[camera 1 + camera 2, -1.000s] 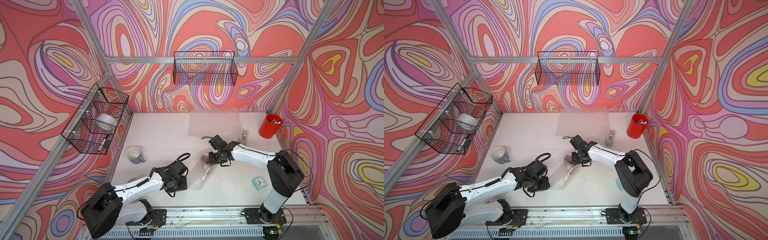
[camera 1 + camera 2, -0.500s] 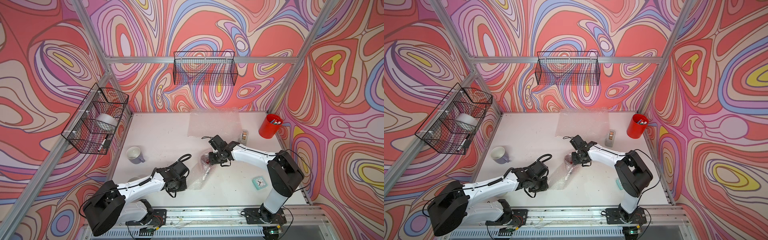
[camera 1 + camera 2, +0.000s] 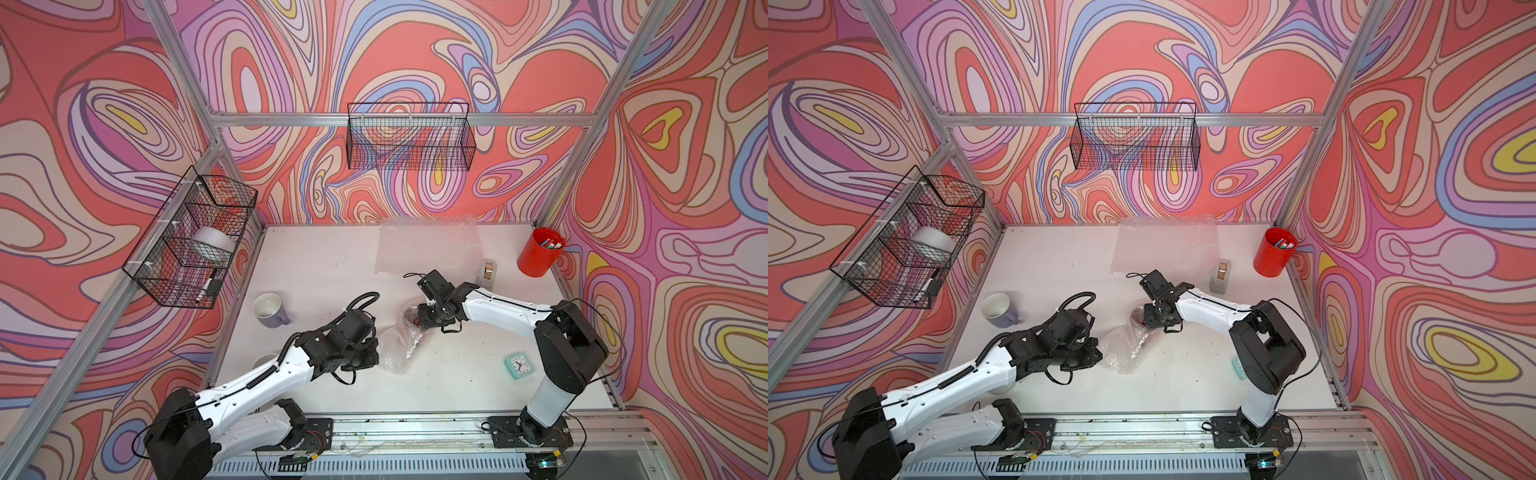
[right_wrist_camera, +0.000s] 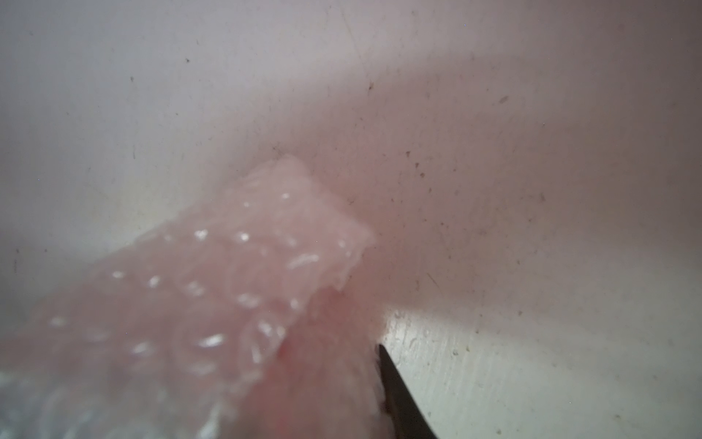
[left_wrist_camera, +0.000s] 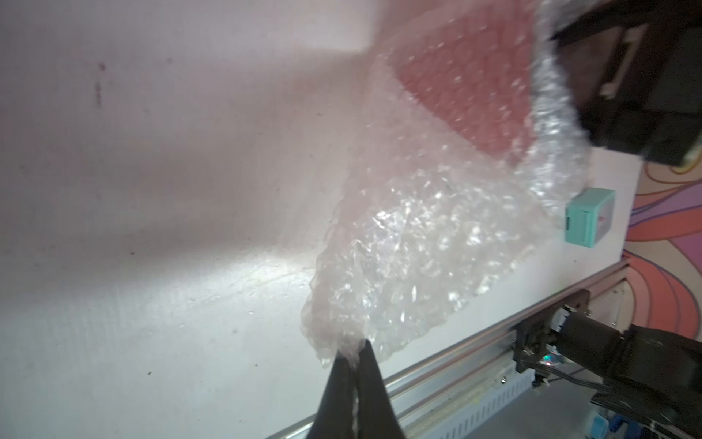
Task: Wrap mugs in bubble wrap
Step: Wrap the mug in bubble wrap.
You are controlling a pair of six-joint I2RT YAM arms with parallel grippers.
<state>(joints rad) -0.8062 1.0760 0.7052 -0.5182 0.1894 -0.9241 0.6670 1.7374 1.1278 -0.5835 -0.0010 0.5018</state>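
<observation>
Left claw (image 5: 351, 361): closed together, clamped on a corner of the bubble wrap (image 5: 410, 258). Right claw (image 3: 419, 322): at the red mug (image 5: 467, 83), mid-worktop and covered by that wrap; apart or gripping, impossible to tell. Left arm: stretched low from the front rail, forearm near level. Right arm: elbow raised, forearm reaching inward, wrist bent down. Second sheet (image 3: 428, 245): flat at the rear of the worktop (image 3: 332, 266). Pale mug (image 3: 270, 308): upright, well apart, on the left arm's side. Clock (image 3: 518, 365) face: too small to read.
</observation>
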